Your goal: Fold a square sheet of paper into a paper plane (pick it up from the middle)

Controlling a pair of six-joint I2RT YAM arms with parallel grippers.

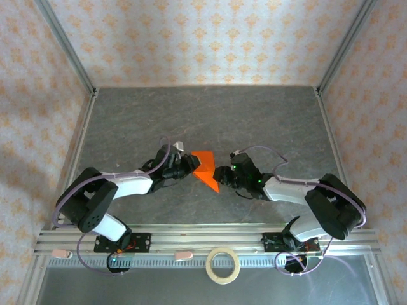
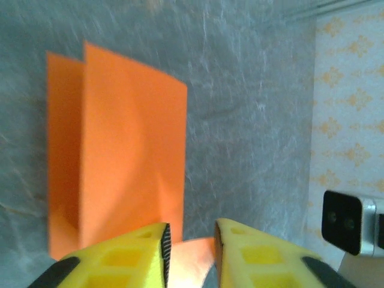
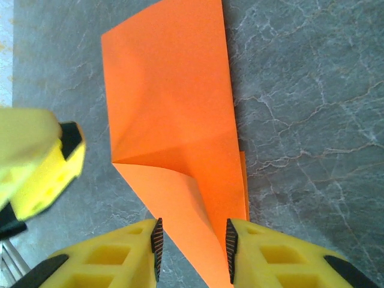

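Note:
The orange paper (image 1: 205, 167) lies folded on the grey table, with a point toward the near edge. My left gripper (image 1: 189, 164) is at its left edge and my right gripper (image 1: 223, 174) at its right edge. In the left wrist view the paper's folded layers stand apart ahead, and a curled flap sits in the gap of the open left gripper (image 2: 192, 231). In the right wrist view the pointed end of the paper (image 3: 174, 120) runs between the parted pads of the open right gripper (image 3: 193, 227), unpinched. A left gripper finger (image 3: 42, 162) shows beside it.
A pale tape ring (image 1: 223, 265) rests on the front rail between the arm bases. Aluminium frame posts (image 1: 63, 44) and patterned walls close in the table (image 1: 254, 121) on three sides. Part of the right arm's wrist (image 2: 351, 222) shows at the right of the left wrist view.

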